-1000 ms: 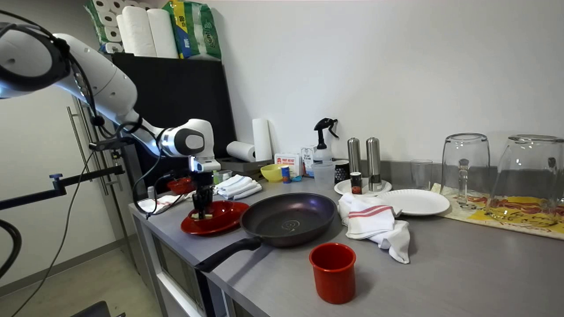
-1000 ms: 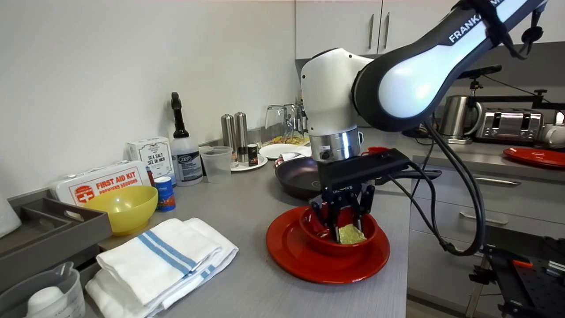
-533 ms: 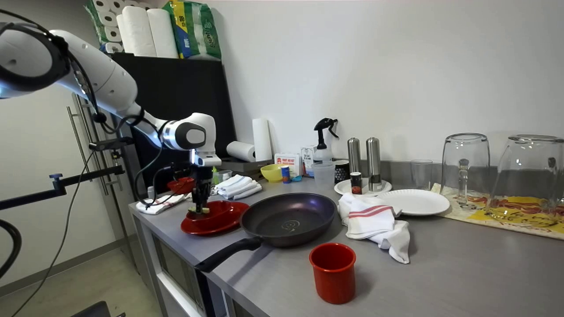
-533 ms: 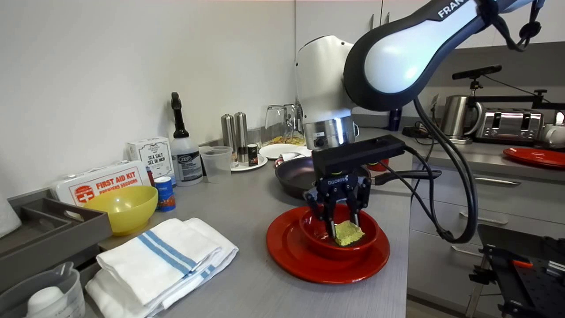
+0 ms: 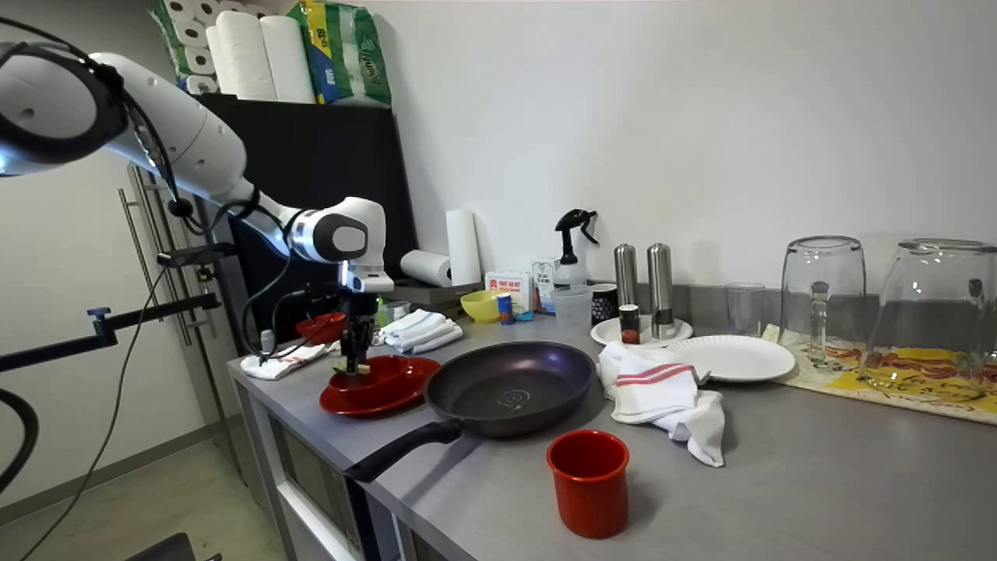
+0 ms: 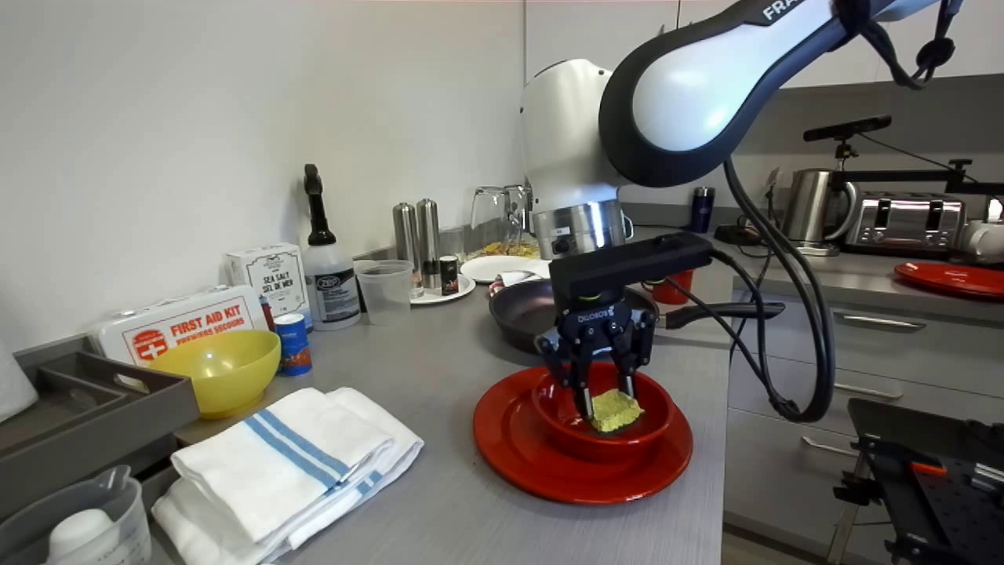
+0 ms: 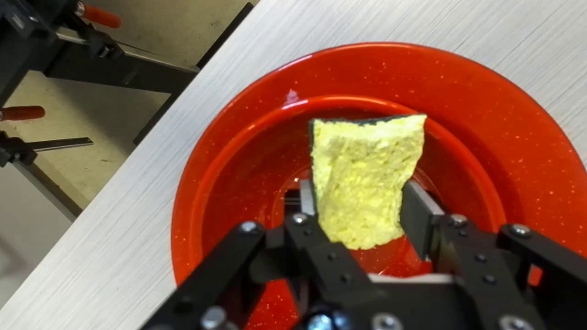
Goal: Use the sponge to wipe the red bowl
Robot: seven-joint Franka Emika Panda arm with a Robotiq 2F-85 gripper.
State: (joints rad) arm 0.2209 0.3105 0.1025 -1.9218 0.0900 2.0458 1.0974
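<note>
Two fingers [image 7: 418, 219] of your hand [image 7: 360, 206] clamp the yellow sponge [image 7: 369, 176], jutting toward twelve o'clock in the wrist view, over the red bowl [image 7: 247, 185] on a red plate [image 6: 580, 488].

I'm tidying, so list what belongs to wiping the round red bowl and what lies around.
Belongs:
squarish yellow sponge
black two-fingered gripper
round red bowl
wide red plate beneath it

Lying around:
round black frying pan
cylindrical red cup
folded white blue-striped towels
round yellow bowl
</note>
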